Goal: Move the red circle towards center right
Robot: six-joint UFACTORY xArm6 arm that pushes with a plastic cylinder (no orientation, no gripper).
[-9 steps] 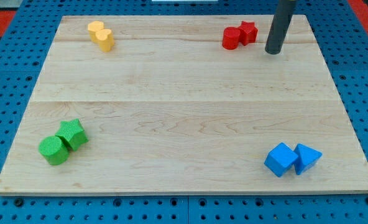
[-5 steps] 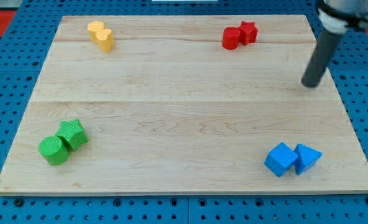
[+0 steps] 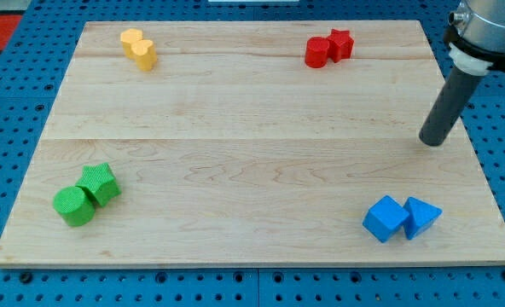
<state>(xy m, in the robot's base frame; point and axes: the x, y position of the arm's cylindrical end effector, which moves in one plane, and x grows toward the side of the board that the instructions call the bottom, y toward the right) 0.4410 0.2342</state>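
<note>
The red circle sits near the view's top, right of centre, touching a red star on its right. My tip rests on the board near its right edge at mid height. It is well below and to the right of the red circle, apart from every block.
A yellow block lies at the top left. A green circle and a green star sit at the bottom left. A blue cube and a blue triangle sit at the bottom right, below my tip.
My tip has moved from beside the red star down and to the right, to the board's right edge at mid height. No block has moved.
</note>
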